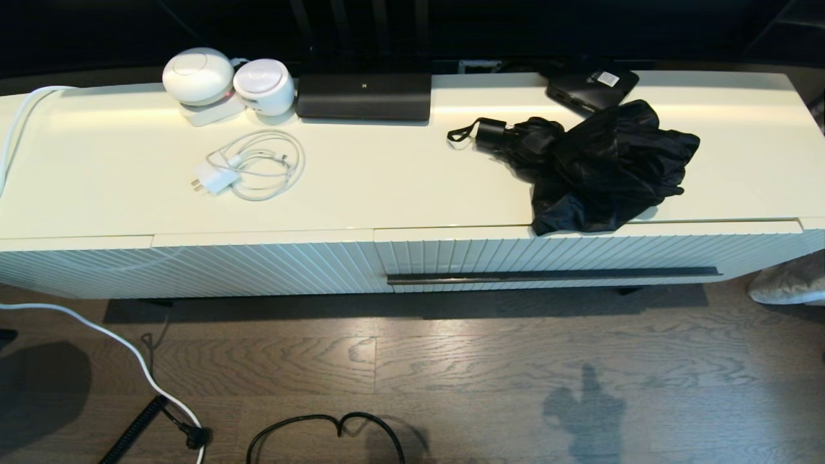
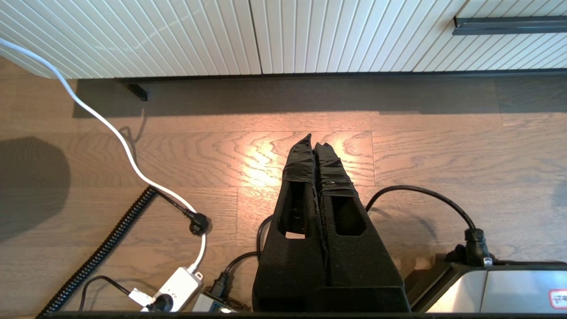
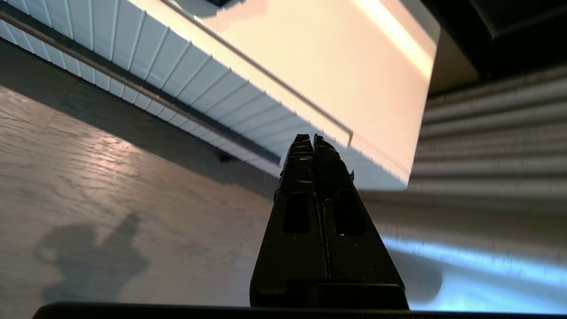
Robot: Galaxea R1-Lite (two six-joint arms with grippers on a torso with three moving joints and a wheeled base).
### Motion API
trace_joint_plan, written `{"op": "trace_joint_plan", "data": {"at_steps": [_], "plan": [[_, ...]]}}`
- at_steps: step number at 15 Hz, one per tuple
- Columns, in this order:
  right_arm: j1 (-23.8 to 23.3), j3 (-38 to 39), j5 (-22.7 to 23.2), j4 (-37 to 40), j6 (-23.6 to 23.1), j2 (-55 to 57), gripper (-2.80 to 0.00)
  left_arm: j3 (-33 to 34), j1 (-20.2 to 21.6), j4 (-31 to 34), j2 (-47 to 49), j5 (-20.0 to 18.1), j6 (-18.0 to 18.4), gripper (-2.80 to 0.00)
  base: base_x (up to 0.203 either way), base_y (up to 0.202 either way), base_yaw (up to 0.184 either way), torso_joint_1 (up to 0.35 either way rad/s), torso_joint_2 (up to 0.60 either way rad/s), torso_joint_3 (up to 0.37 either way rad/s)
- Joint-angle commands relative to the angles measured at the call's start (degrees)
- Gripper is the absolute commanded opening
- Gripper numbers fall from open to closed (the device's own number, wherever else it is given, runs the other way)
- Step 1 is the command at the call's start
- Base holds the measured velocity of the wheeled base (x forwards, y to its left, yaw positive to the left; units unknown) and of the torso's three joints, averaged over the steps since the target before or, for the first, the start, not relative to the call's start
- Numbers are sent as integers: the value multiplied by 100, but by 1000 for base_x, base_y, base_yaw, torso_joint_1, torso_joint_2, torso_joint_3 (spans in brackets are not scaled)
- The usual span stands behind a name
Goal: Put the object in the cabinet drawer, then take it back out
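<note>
The black folding umbrella [image 1: 593, 164] lies on the cabinet top at the right, fabric bunched, its short handle and wrist loop [image 1: 477, 131] pointing left. Below it the cream ribbed drawer [image 1: 567, 258] is closed, with its dark bar handle [image 1: 551, 275] along the front; that handle's end also shows in the left wrist view [image 2: 509, 25]. Neither arm appears in the head view. My left gripper [image 2: 314, 141] is shut and empty, high over the wooden floor in front of the cabinet. My right gripper [image 3: 309, 138] is shut and empty, held up in front of the cabinet, pointing toward its right end.
On the top stand two white round devices [image 1: 225, 78], a coiled white charger cable [image 1: 254, 166], a long black device [image 1: 364, 95] and a flat black box with a white label [image 1: 590, 84]. A handle-less ribbed panel [image 1: 193, 267] fills the left. Cables [image 2: 133, 168] lie on the floor.
</note>
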Motion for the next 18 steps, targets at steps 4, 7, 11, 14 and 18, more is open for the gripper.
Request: {"op": "trace_joint_plan", "data": {"at_steps": [4, 7, 11, 14, 18], "plan": [[-453, 768, -231, 1547, 1881, -1945, -280, 0, 7, -2, -9, 2, -5, -280, 0, 0, 0, 0, 0, 0], [-509, 961, -192, 2240, 2165, -2467, -280, 0, -1, -2, -10, 2, -5, -280, 0, 0, 0, 0, 0, 0], [-482, 1067, -185, 3633, 2252, -3400, -280, 0, 8, -2, -10, 2, -5, -280, 0, 0, 0, 0, 0, 0], [-450, 1125, -187, 3747, 2859, -3659, -280, 0, 2, -2, -10, 2, -5, -280, 0, 0, 0, 0, 0, 0], [-398, 1206, -69, 4750, 3007, -4141, -280, 0, 1, -2, -10, 2, -5, -280, 0, 0, 0, 0, 0, 0]]}}
